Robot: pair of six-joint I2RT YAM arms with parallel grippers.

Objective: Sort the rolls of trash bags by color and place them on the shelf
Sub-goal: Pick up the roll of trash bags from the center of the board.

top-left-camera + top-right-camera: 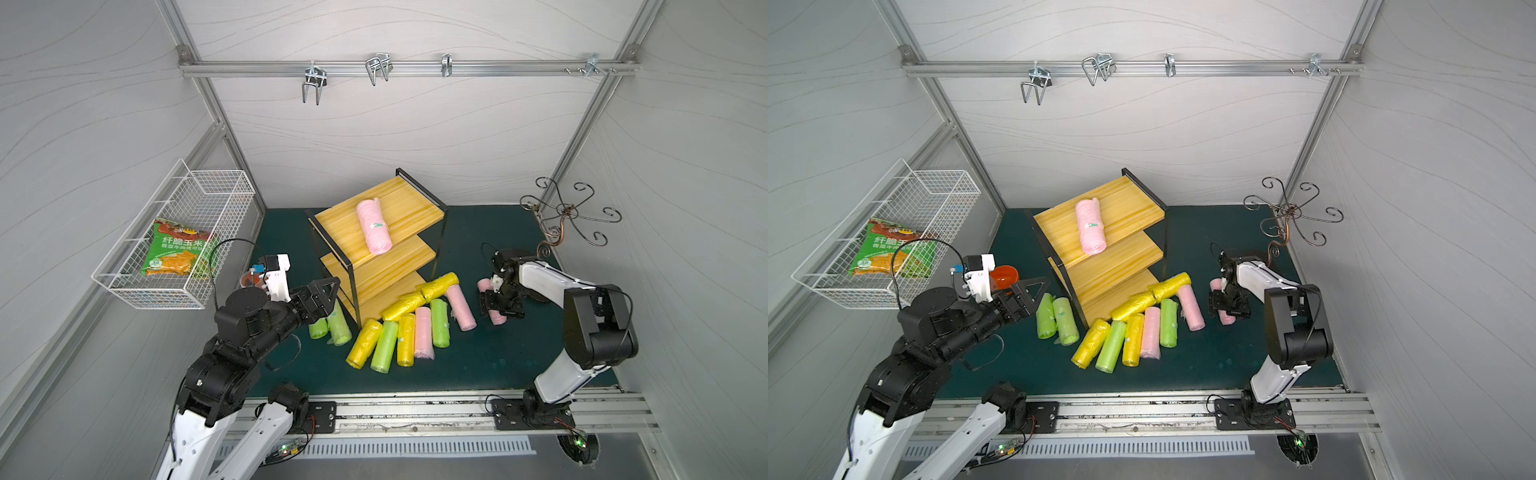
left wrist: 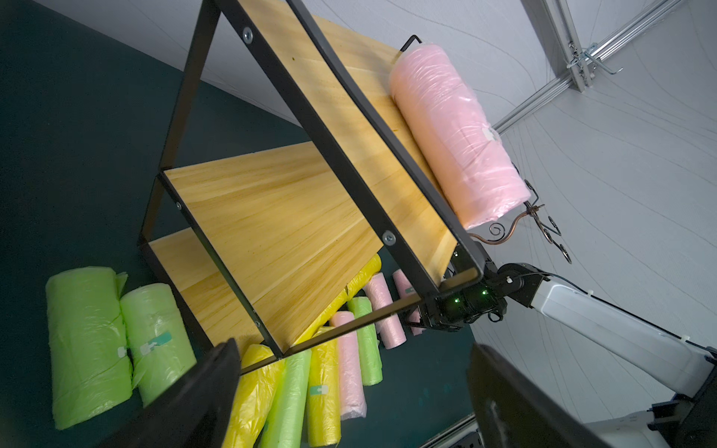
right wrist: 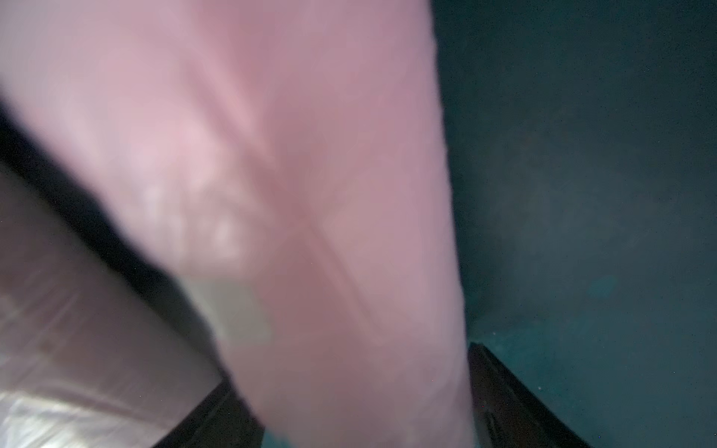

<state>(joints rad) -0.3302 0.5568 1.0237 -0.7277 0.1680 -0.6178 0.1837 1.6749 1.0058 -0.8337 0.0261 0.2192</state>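
1. Where the right arm bends down at about 3 o'clock on the dark green mat (image 1: 478,365), taking 12 o'clock as the back wall in both top views, the right gripper (image 1: 500,309) straddles a pink roll (image 3: 310,194) that lies on the mat. Its jaws stand wide, one on each side of the roll. The right wrist view is too blurred to tell whether they pinch it.
2. The left gripper (image 1: 332,297) hangs at 9 o'clock of the shelf's foot, its jaws spread wide with nothing between them. At its 5 o'clock, close by, a pair of lime green rolls (image 1: 338,328) lie side by side on the mat, touching.
3. The shelf (image 1: 332,220) stands upright toward 12 o'clock of the mat's middle, turned askew to the back wall. A second pink roll (image 1: 374,226) lies across its top board.
4. At 5 o'clock of the shelf lies a cluster of eight rolls (image 1: 406,338). Two yellow ones lie end to end against the lowest board. Beyond them, yellow, green, yellow, pink and green rolls lie packed side by side, and a further pink roll sits at the 3 o'clock edge.
5. At 9 o'clock, on the side wall, a white wire basket (image 1: 199,199) holds a green-orange snack packet (image 1: 178,249).
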